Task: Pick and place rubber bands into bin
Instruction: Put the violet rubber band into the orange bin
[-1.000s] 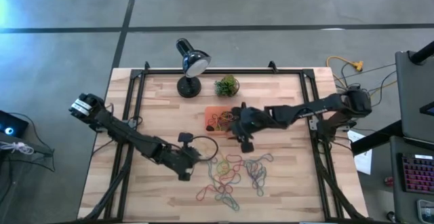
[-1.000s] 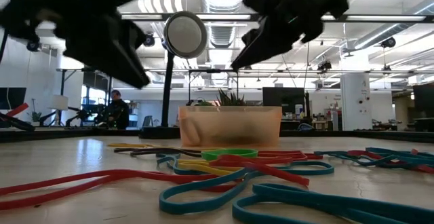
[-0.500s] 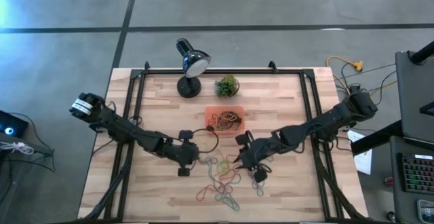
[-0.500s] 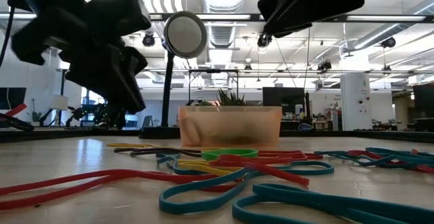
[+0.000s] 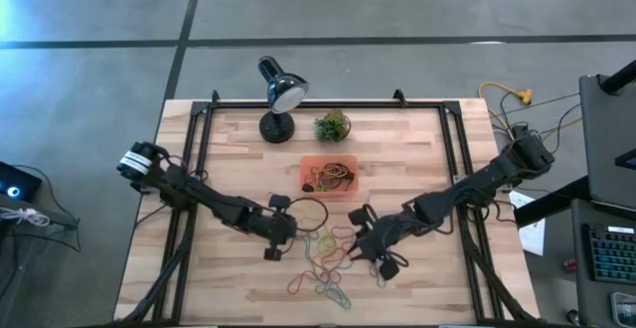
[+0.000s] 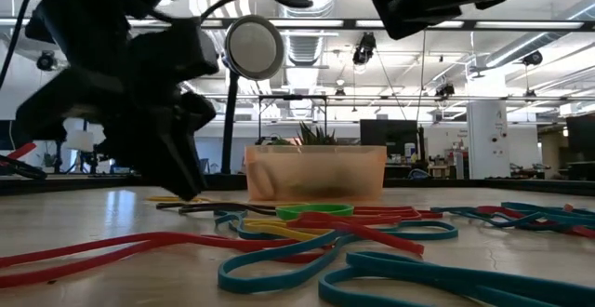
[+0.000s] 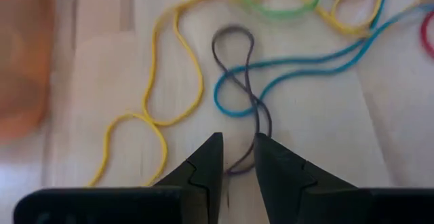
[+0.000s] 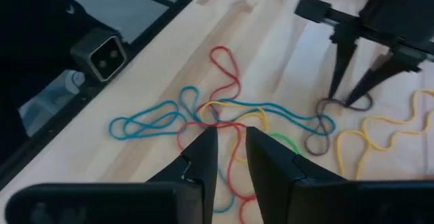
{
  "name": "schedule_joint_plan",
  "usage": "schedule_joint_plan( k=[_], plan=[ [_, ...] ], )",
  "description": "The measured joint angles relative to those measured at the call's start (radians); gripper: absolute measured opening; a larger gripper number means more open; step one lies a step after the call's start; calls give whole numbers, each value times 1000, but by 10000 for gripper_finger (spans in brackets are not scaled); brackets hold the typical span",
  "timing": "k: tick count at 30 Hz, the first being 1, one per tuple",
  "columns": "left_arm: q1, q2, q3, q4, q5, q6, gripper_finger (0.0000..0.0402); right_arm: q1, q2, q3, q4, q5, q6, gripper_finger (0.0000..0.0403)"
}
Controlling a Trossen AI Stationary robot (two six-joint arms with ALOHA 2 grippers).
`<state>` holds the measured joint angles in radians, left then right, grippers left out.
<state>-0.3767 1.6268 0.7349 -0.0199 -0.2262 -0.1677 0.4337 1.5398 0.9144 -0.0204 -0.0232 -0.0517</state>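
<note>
Loose rubber bands (image 5: 333, 258) in several colours lie tangled on the wooden table, in front of the orange bin (image 5: 330, 176), which holds a few more. My left gripper (image 7: 237, 157) is open and low over the pile's left side. Its two fingertips stand on either side of the near end of a grey band (image 7: 234, 28) lying flat; the right wrist view shows the same grey band (image 8: 313, 141). Whether the tips touch the band or the table, I cannot tell. My right gripper (image 8: 230, 146) hangs over the pile's right side, open by a narrow gap, with nothing between its fingers.
A black desk lamp (image 5: 278, 94) and a small green plant ball (image 5: 333, 125) stand behind the bin. Black frame rails (image 5: 194, 169) run along the table's left and right sides. A small camera block (image 8: 102, 54) sits at the near edge.
My right gripper has swung from over the bin toward the table's near edge and now hangs above the pile's right side. My left gripper has sunk toward the table and edged toward the bands, its tips now close to the surface. The bands have not moved.
</note>
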Motion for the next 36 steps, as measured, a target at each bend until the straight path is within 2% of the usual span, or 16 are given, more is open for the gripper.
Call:
schedule_joint_plan(
  k=[7, 32, 36],
  plan=[
    [13, 33, 2, 15, 62, -8, 68, 1, 0, -1, 1, 0, 1, 70],
    [35, 29, 2, 11, 324, -60, 68, 1, 0, -6, 1, 0, 19, 70],
    [35, 36, 1, 16, 330, -62, 62, 1, 0, -8, 1, 0, 19, 66]
  ],
)
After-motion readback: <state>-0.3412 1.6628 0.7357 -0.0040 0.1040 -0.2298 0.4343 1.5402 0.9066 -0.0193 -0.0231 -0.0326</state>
